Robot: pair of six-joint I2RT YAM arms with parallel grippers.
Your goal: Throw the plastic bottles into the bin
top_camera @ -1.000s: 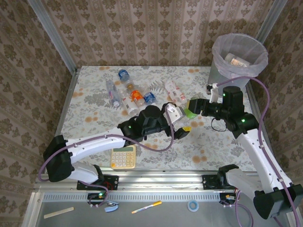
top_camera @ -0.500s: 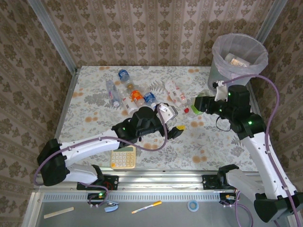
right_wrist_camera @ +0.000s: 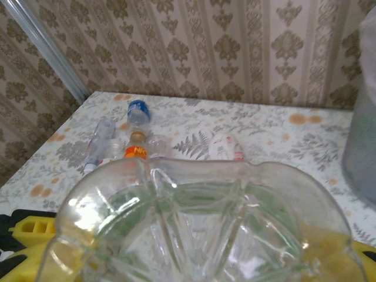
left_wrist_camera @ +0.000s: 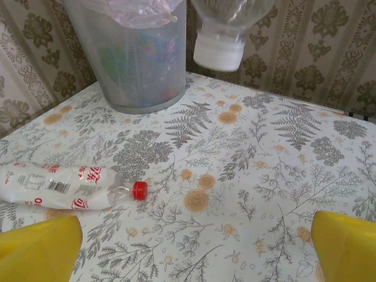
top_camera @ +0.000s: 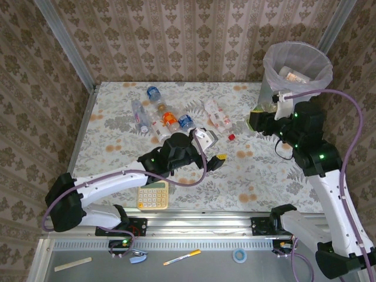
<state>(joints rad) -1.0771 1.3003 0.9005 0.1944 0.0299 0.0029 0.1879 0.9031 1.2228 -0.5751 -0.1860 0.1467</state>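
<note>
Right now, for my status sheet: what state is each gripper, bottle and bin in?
Right gripper: shut on clear white-capped plastic bottle, cap down.
Left gripper: open, empty.
Round grey mesh bin with pinkish liner: upright, holding a labelled bottle.
Red-capped clear bottle with white label: lying, capped.

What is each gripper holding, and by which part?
The right gripper holds a clear bottle by its body, near the base; the left gripper holds nothing.
</note>
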